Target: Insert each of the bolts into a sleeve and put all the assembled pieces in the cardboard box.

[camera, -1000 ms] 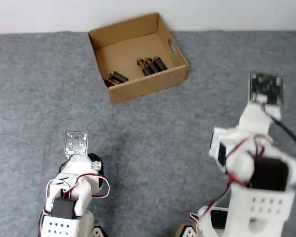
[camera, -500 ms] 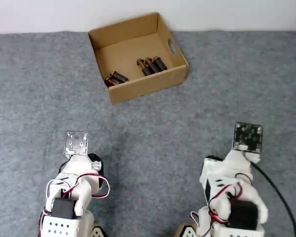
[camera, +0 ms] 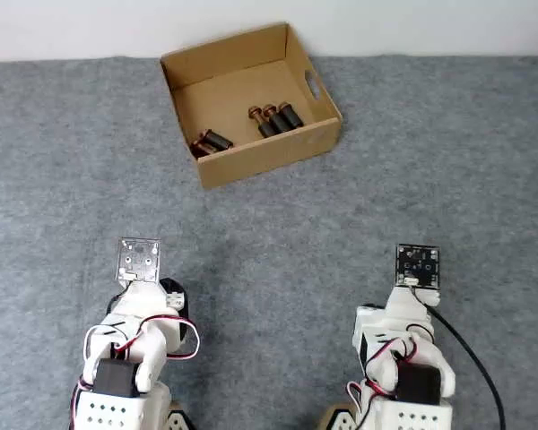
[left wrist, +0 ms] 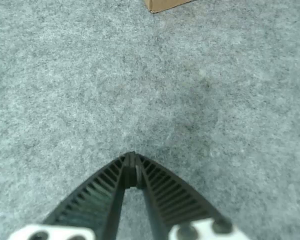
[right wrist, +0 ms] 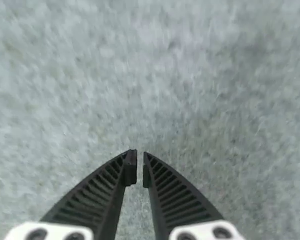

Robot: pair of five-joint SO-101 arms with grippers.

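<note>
Grey felt bench (camera: pixel 368 206) seen from above. Cardboard box (camera: pixel 269 158) sits at 12 o'clock w/ assembled pieces inside: a trio (camera: pixel 275 118) side by side toward its 3 o'clock wall, a pair (camera: pixel 211 141) at its 8 o'clock corner. Left arm at 7 o'clock, left pincer (left wrist: pixel 131 169) tips together. Right arm at 5 o'clock, right pincer (right wrist: pixel 137 170) tips all but together, w/ a thin gap

White printed shells over black servo blocks form the left arm (camera: pixel 134 345) and right arm (camera: pixel 402 358) — both looped with red, white and black wires, a black cable (camera: pixel 464 345) trailing off the right. The left hand (left wrist: pixel 133 160) and right hand (right wrist: pixel 138 161) share black ribbed fingers (left wrist: pixel 102 190) on white mounts — seemingly screwed.
</note>
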